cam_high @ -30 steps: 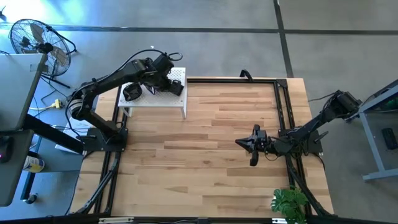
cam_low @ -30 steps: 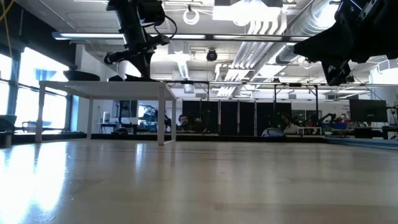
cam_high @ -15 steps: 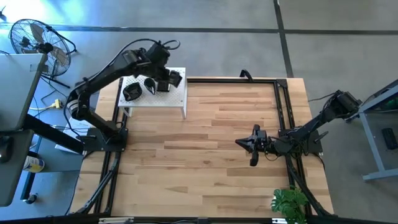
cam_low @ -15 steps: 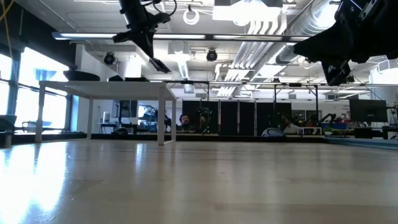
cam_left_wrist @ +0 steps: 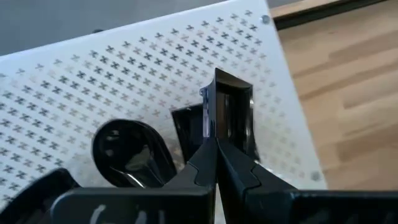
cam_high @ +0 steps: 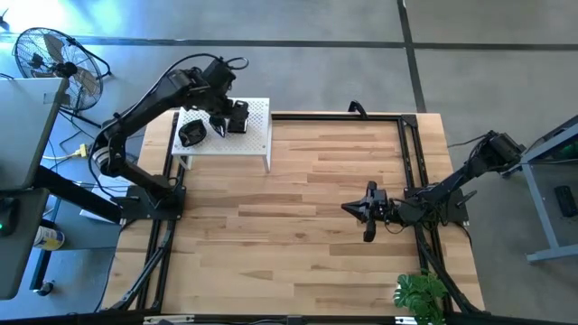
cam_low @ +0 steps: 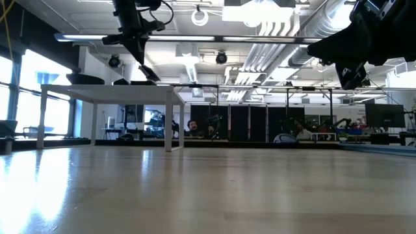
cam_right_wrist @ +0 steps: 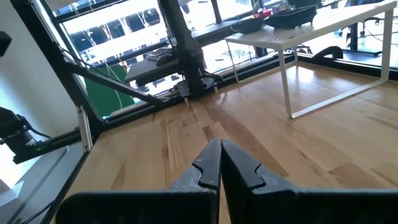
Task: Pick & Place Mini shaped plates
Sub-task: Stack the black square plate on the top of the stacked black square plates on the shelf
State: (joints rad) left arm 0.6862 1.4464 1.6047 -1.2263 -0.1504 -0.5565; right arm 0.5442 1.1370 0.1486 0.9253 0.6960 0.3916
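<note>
- A square mini plate (cam_left_wrist: 229, 118) is pinched on edge by the left gripper (cam_left_wrist: 214, 144), lifted just above the white stand (cam_left_wrist: 74, 93).
- Other black plates (cam_high: 191, 134) rest on the stand.
- Judged step: carrying; next calls for setting the plate back on the white stand.
- Right gripper (cam_right_wrist: 220, 149), pressed together and empty, waits above the table.

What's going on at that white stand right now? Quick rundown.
Left gripper shut on a square plate, lifted above the white stand. Three more plates on the stand. Right gripper shut, empty, idle over the table. Nothing in the way.
</note>
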